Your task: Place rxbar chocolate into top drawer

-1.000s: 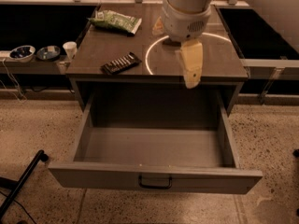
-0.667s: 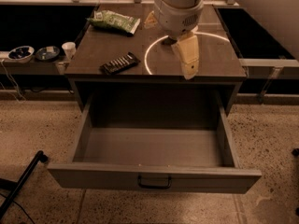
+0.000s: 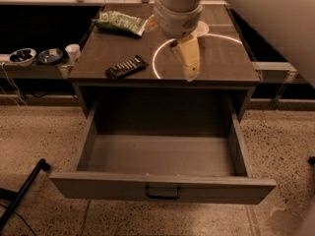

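Rxbar chocolate (image 3: 126,66), likely light, thin and slippery, lies on the cabinet top (image 3: 98,53); best pinched across its narrow width. Gripper (image 3: 190,73) hovers near it on the side away from the bowls, not holding it; its jaws are fully open.

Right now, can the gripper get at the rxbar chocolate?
Probably yes: the gripper hovers over the cabinet top beside the rxbar chocolate, which lies flat and uncovered, nothing between them.

Smooth pale plastic jaws above glossy tabletop (image 3: 98,53); metal drawer handle (image 3: 162,193).
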Controlling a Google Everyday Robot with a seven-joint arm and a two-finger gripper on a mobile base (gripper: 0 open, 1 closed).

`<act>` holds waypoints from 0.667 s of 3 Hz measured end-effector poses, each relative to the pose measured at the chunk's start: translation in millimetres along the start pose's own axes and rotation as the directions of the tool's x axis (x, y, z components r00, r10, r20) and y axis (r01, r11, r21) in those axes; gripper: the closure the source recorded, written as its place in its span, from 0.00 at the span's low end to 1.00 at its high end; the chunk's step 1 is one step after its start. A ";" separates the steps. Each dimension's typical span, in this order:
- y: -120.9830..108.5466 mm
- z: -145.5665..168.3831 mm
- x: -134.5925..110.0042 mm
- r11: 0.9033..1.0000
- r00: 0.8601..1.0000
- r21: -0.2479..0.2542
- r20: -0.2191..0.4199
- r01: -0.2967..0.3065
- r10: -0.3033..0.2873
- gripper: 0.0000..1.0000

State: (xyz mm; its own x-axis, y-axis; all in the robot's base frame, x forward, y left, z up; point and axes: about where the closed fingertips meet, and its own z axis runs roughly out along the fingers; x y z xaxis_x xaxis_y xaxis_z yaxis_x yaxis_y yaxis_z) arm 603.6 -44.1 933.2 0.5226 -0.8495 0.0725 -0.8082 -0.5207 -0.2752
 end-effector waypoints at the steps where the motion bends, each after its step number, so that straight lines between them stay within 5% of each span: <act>1: -27.1 27.2 4.6 0.999 0.998 -0.004 0.012 0.054 -0.054 0.00; 2: -48.5 50.2 4.3 0.996 0.994 -0.013 0.077 0.085 -0.084 0.00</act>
State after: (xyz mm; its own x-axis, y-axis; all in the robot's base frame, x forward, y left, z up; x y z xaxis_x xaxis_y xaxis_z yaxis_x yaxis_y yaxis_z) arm 658.7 -18.2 898.7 0.6076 -0.7940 0.0216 -0.7643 -0.5919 -0.2558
